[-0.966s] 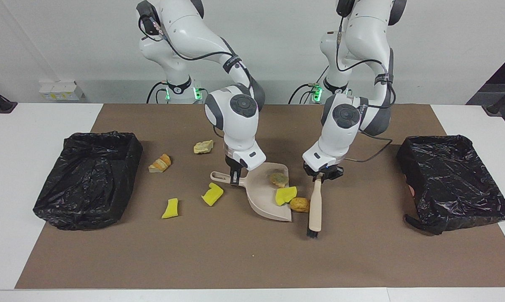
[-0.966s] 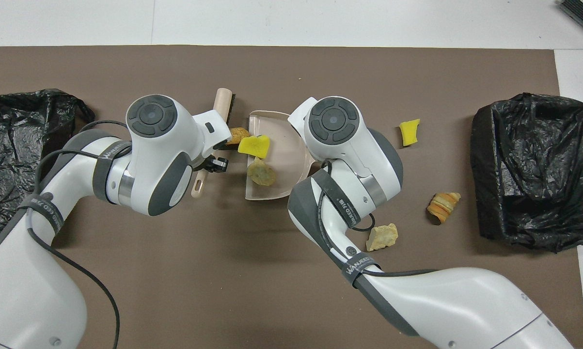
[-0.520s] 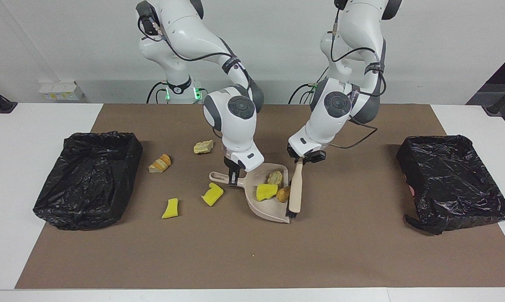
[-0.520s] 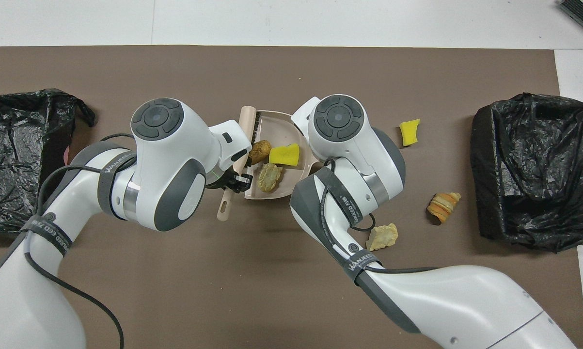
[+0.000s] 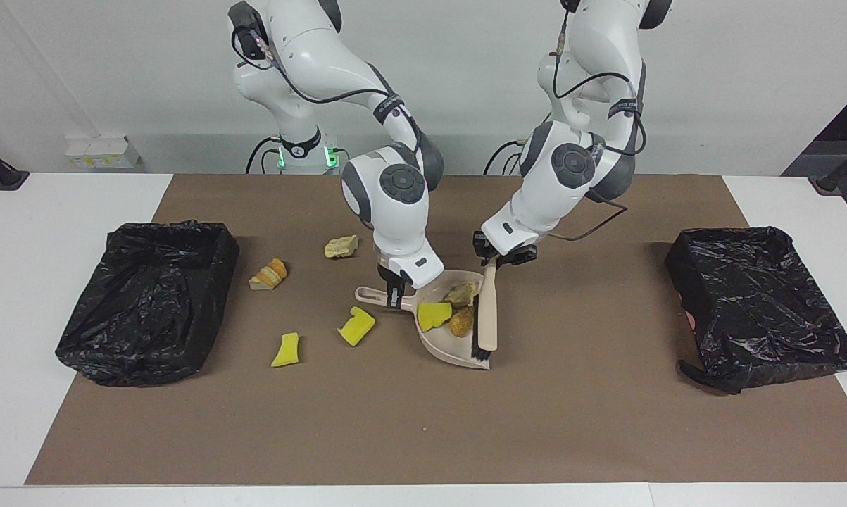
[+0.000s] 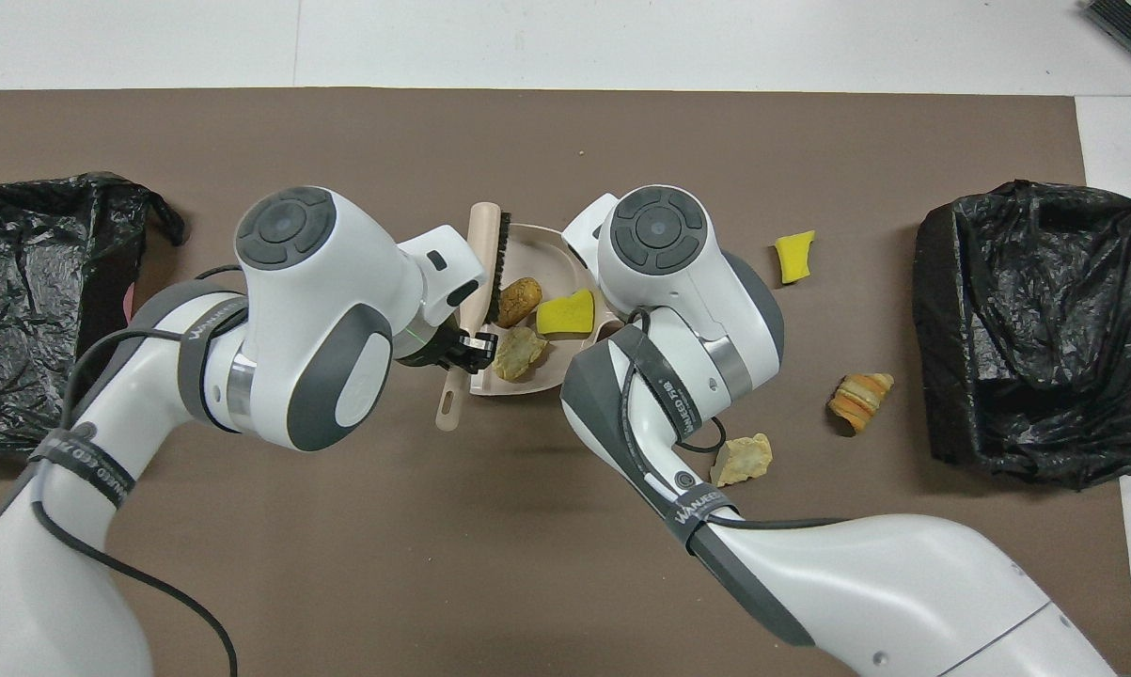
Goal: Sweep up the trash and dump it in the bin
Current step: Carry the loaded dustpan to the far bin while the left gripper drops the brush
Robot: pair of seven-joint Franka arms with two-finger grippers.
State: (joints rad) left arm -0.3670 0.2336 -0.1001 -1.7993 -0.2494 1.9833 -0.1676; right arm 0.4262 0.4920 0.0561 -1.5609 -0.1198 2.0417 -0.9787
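My right gripper (image 5: 395, 296) is shut on the handle of the beige dustpan (image 5: 446, 343), which lies on the mat. My left gripper (image 5: 497, 257) is shut on the handle of the beige brush (image 5: 488, 310), whose bristles rest at the pan's open edge (image 6: 546, 254). Three trash scraps lie in the pan: a yellow sponge bit (image 5: 432, 315), a tan chunk (image 5: 461, 293) and a brown chunk (image 5: 461, 322). On the mat lie two yellow bits (image 5: 357, 326) (image 5: 286, 350), an orange-striped chunk (image 5: 269, 274) and a pale tan chunk (image 5: 341, 246).
A black-lined bin (image 5: 148, 299) stands at the right arm's end of the brown mat, another (image 5: 757, 303) at the left arm's end. The loose scraps lie between the dustpan and the right arm's bin.
The left gripper swept the brush toward the dustpan, pushing the yellow bit and the brown chunk from the pan's edge into it. The right gripper kept hold of the pan.
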